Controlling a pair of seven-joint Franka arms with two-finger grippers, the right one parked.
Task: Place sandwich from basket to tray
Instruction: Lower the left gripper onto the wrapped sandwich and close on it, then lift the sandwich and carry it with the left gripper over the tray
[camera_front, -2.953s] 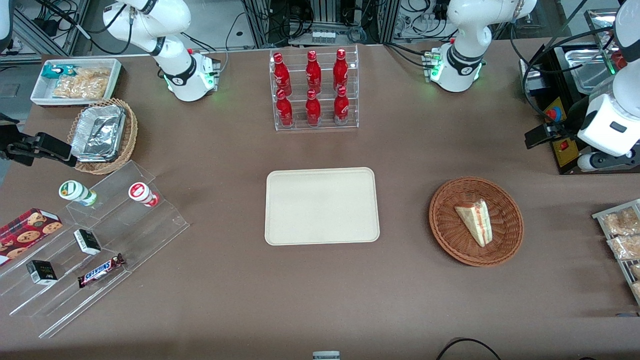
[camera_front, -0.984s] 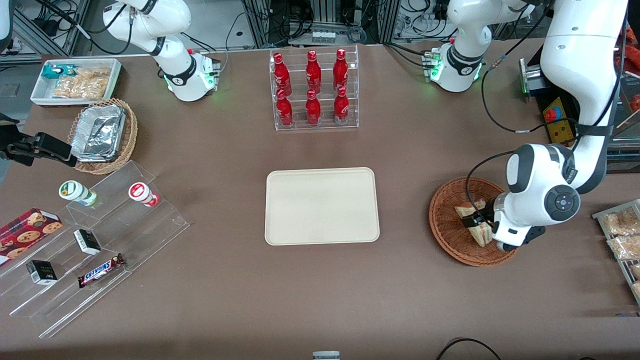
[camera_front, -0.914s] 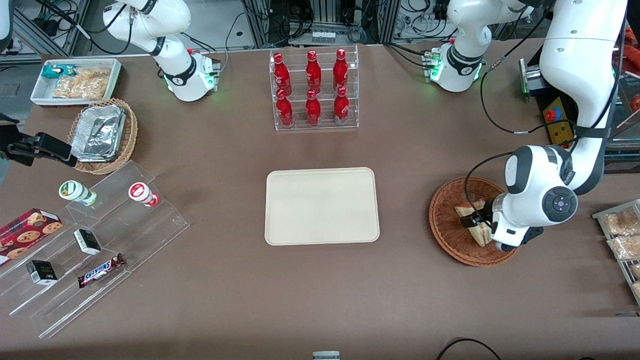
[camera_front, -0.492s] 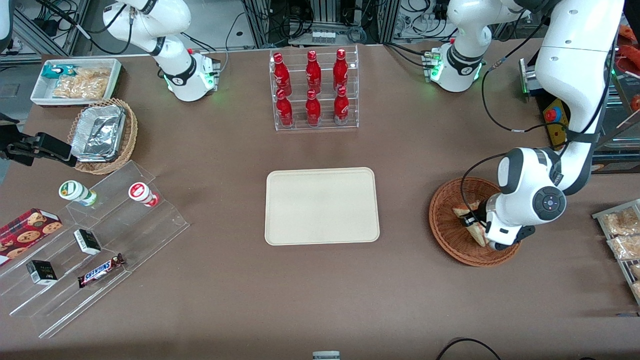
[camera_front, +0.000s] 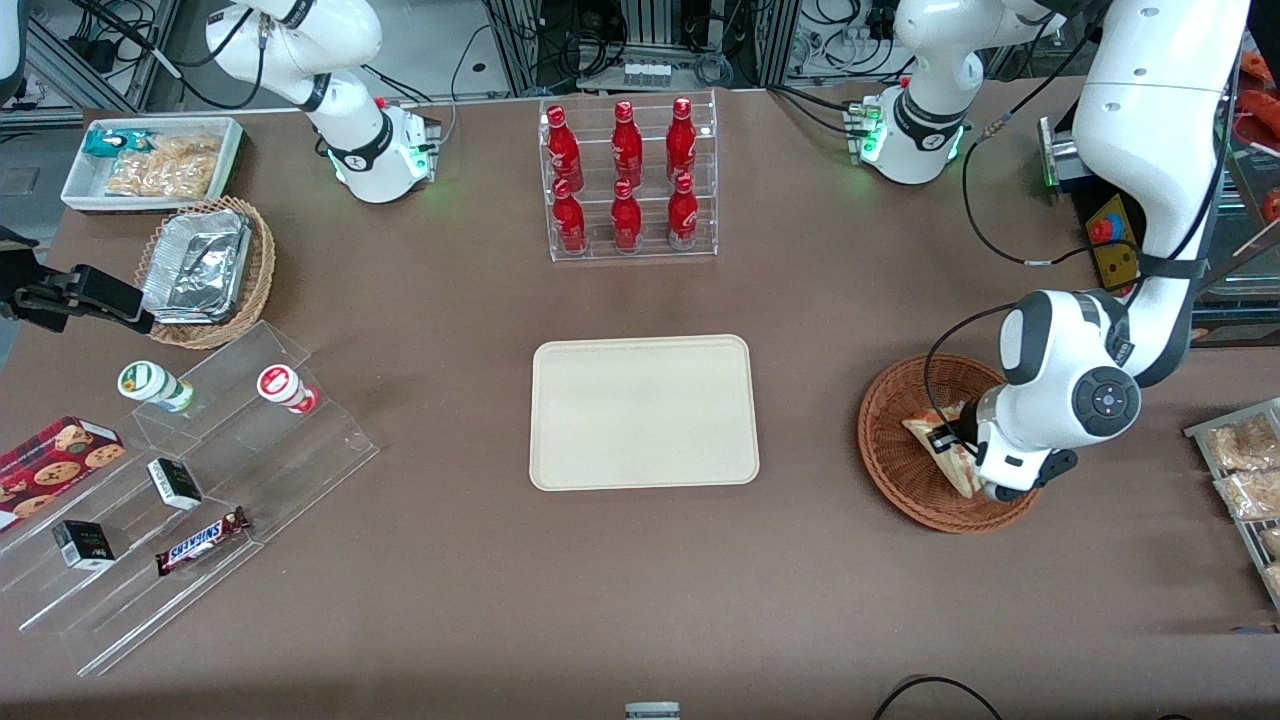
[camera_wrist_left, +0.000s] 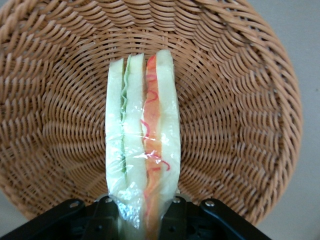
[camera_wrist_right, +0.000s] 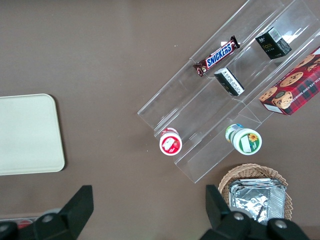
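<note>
At the right of the front view, the gripper (camera_front: 950, 447) is lowered into the basket (camera_front: 893, 463). The sandwich (camera_wrist_left: 142, 145) is clamped between its fingers (camera_wrist_left: 175, 217), tilted on edge. The tray (camera_front: 642, 412) lies at frame centre.

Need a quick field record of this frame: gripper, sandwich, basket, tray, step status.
gripper: left arm's gripper over the basket, shut on the sandwich's wide end
sandwich: sandwich held on edge, over the basket
basket: basket toward the working arm's end of the table
tray: tray mid-table, nothing on it
step: grasp made, transfer not yet done
</note>
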